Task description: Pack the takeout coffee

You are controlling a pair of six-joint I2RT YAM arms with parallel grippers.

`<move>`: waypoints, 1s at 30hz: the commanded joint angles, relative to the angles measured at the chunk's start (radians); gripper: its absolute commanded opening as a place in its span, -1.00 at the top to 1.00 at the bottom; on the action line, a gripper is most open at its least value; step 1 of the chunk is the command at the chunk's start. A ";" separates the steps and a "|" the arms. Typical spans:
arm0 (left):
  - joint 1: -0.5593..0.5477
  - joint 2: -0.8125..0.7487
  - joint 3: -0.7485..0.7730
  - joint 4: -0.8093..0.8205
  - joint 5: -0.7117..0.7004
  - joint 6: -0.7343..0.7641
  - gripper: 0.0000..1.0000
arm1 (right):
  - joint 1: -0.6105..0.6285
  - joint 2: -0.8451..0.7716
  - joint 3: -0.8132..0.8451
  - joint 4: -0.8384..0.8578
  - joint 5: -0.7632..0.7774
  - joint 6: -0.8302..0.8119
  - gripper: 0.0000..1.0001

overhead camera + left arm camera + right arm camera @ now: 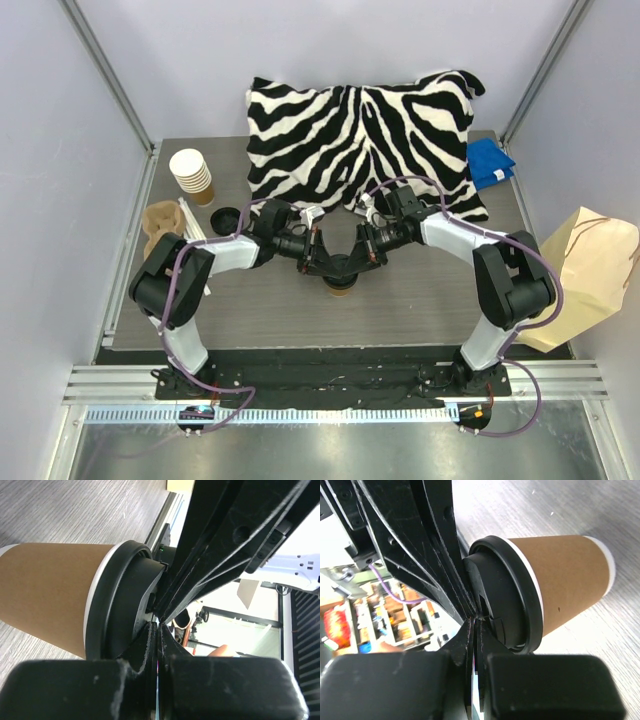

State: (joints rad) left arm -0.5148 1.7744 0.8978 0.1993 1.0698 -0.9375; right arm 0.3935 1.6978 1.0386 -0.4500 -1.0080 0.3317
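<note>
My left gripper and right gripper are both closed on nothing, tips against the black lid of the takeout coffee just beneath them, so a sideways shove could topple it.

The right gripper has its jaws closed together, tips against the black lid of the takeout coffee. The left gripper is closed likewise, tips meeting the same lid. Grey wood-grain table lies behind the cup. A purple cable shows beyond.
</note>
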 commanded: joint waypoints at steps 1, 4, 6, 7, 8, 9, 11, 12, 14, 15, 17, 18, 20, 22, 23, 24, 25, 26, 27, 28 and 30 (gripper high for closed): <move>0.013 0.054 -0.002 0.012 -0.087 0.037 1.00 | -0.007 0.077 -0.034 -0.038 0.071 -0.085 0.98; 0.018 0.079 -0.013 0.018 -0.085 0.035 1.00 | -0.015 0.108 -0.037 -0.036 0.057 -0.088 0.98; 0.021 0.089 -0.020 0.026 -0.085 0.035 1.00 | -0.022 0.121 -0.037 -0.036 0.052 -0.091 0.98; 0.022 0.103 -0.023 0.028 -0.087 0.035 1.00 | -0.022 0.132 -0.035 -0.035 0.051 -0.091 0.98; 0.027 0.108 -0.025 0.032 -0.087 0.035 1.00 | -0.024 0.135 -0.037 -0.036 0.049 -0.092 0.98; 0.032 0.114 -0.028 0.032 -0.087 0.035 1.00 | -0.027 0.138 -0.038 -0.035 0.049 -0.092 0.98; 0.036 0.129 -0.031 0.034 -0.087 0.037 1.00 | -0.031 0.146 -0.043 -0.038 0.049 -0.094 0.98; 0.042 0.134 -0.033 0.034 -0.088 0.037 1.00 | -0.033 0.151 -0.045 -0.035 0.051 -0.094 0.98; 0.044 0.148 -0.034 0.035 -0.087 0.039 1.00 | -0.035 0.160 -0.045 -0.036 0.054 -0.100 0.98; 0.044 0.152 -0.040 0.035 -0.087 0.042 1.00 | -0.033 0.164 -0.045 -0.035 0.054 -0.102 0.98; 0.044 0.160 -0.048 0.035 -0.090 0.049 1.00 | -0.036 0.178 -0.043 -0.036 0.055 -0.103 0.98; 0.045 0.161 -0.054 0.031 -0.088 0.054 1.00 | -0.036 0.180 -0.041 -0.036 0.055 -0.103 0.98; 0.045 0.163 -0.057 0.014 -0.096 0.077 1.00 | -0.036 0.183 -0.040 -0.035 0.055 -0.103 0.98; 0.047 0.168 -0.062 -0.020 -0.106 0.097 1.00 | -0.036 0.181 -0.038 -0.036 0.051 -0.099 0.98; 0.048 0.171 -0.063 -0.026 -0.117 0.112 1.00 | -0.036 0.181 -0.038 -0.036 0.051 -0.097 0.98; 0.048 0.177 -0.065 -0.027 -0.120 0.117 1.00 | -0.036 0.181 -0.040 -0.038 0.049 -0.097 0.98; 0.050 0.183 -0.065 -0.041 -0.126 0.121 1.00 | -0.036 0.183 -0.038 -0.038 0.054 -0.100 0.98; 0.053 0.187 -0.066 -0.043 -0.140 0.123 1.00 | -0.036 0.187 -0.038 -0.036 0.055 -0.100 0.98; 0.058 0.192 -0.068 -0.043 -0.142 0.123 1.00 | -0.038 0.197 -0.040 -0.038 0.057 -0.105 0.98; 0.062 0.207 -0.069 -0.041 -0.140 0.121 1.00 | -0.036 0.201 -0.040 -0.039 0.058 -0.108 0.98; 0.067 0.217 -0.068 -0.044 -0.140 0.131 1.00 | -0.036 0.207 -0.040 -0.039 0.060 -0.112 0.98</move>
State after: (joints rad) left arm -0.4808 1.8690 0.8993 0.3141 1.1900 -0.9615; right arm 0.3595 1.8156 1.0416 -0.4450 -1.2079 0.2821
